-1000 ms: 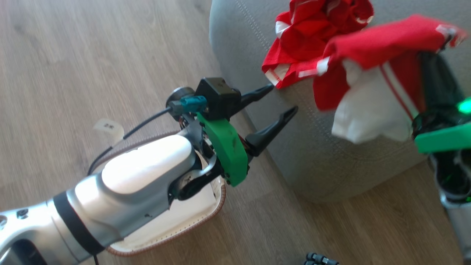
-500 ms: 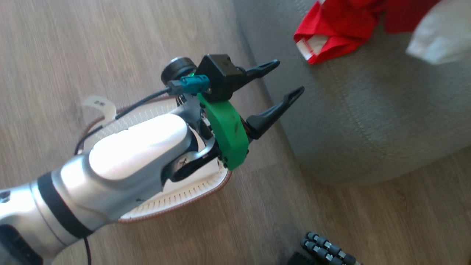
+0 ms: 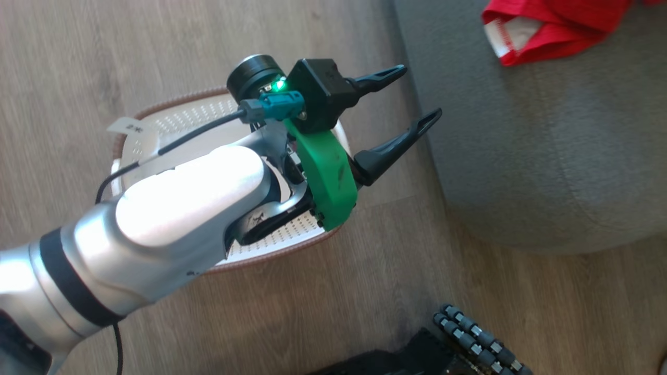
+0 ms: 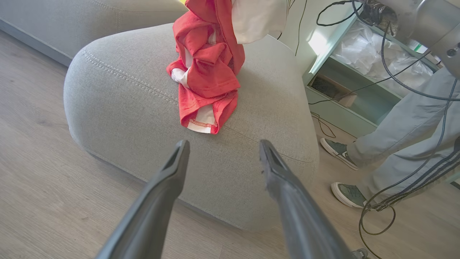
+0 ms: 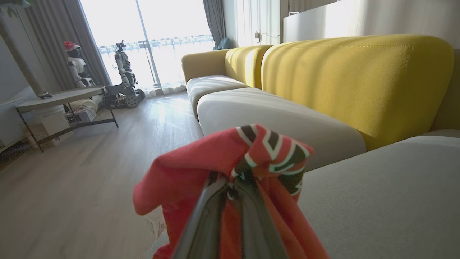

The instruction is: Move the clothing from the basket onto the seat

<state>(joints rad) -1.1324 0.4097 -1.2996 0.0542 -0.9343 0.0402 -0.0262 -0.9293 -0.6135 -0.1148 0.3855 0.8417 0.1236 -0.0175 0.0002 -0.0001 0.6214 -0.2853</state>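
Two garments (image 4: 206, 79), one on seat (image 4: 125, 100), one pinched in right hand (image 5: 234, 181), left hand (image 4: 223, 144) spread

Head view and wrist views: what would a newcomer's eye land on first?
The bright red garment heaped on the grey seat grabs the eye first. Next, the right gripper shut on a second red garment, above the seat. Then the left gripper, open, between the white basket and the seat.

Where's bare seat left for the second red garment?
Free: seat front, between the lying garment's hem and the rounded edge; also the strip between it and the stitched seam. Crowded: mid-back, where that garment is heaped and the held garment hangs.
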